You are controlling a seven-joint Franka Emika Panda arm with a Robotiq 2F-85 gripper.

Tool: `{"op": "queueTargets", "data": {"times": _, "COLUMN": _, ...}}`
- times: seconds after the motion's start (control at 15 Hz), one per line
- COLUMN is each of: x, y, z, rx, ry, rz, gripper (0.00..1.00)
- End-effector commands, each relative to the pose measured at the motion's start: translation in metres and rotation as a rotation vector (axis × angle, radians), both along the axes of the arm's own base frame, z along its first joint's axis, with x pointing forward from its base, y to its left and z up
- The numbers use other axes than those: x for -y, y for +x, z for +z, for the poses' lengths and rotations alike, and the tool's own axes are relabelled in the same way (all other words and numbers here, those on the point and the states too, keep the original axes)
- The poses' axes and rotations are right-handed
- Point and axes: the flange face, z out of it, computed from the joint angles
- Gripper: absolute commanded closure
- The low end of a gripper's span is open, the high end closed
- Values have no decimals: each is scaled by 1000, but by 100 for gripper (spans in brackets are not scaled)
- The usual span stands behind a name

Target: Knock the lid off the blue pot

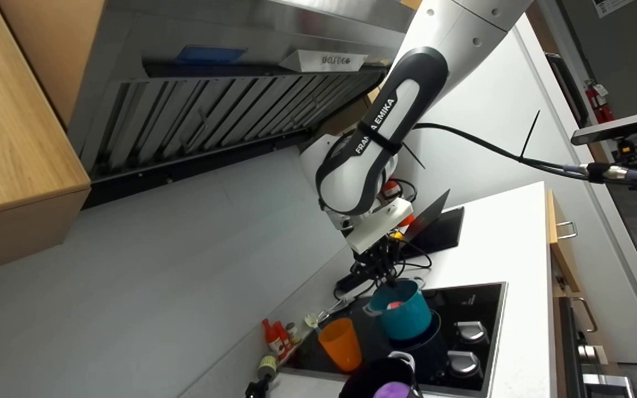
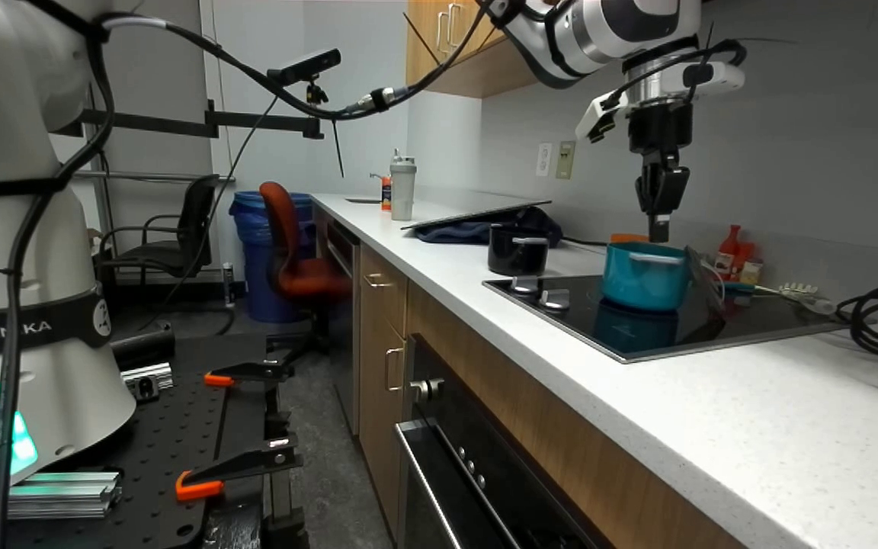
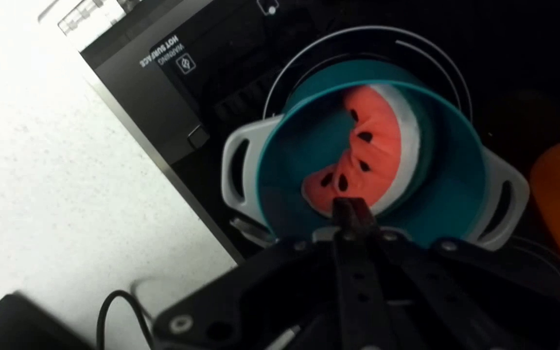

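On the black glass cooktop [image 2: 744, 324] of the white counter [image 2: 713, 404], find the flat, dark, round lid [image 2: 706, 282], apparently off, tilted just right of the round teal-blue pot [image 2: 641, 282]. Raise the black pincer [image 2: 659, 229], tips together, empty, straight up before swinging aside.

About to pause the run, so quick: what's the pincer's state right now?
Pincer: closed, holding nothing that shows; the plush watermelon slice lies inside the teal-blue pot.
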Motion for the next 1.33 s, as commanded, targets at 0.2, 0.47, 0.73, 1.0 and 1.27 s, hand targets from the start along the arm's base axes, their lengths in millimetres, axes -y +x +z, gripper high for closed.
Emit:
{"op": "queueTargets", "data": {"times": 0.2, "x": -3, "y": 16, "z": 3, "rx": 70, "ry": -98, "rz": 25, "gripper": 100}}
{"op": "queueTargets", "data": {"times": 0.47, "x": 1, "y": 19, "z": 2, "rx": 84, "ry": -136, "rz": 28, "gripper": 100}}
{"op": "queueTargets", "data": {"times": 0.73, "x": 10, "y": 20, "z": 4, "rx": 107, "ry": -199, "rz": 30, "gripper": 100}}
{"op": "queueTargets", "data": {"times": 1.0, "x": 14, "y": 20, "z": 5, "rx": 111, "ry": -235, "rz": 32, "gripper": 100}}
{"op": "queueTargets", "data": {"times": 1.27, "x": 7, "y": 20, "z": 9, "rx": 119, "ry": -250, "rz": 51, "gripper": 100}}
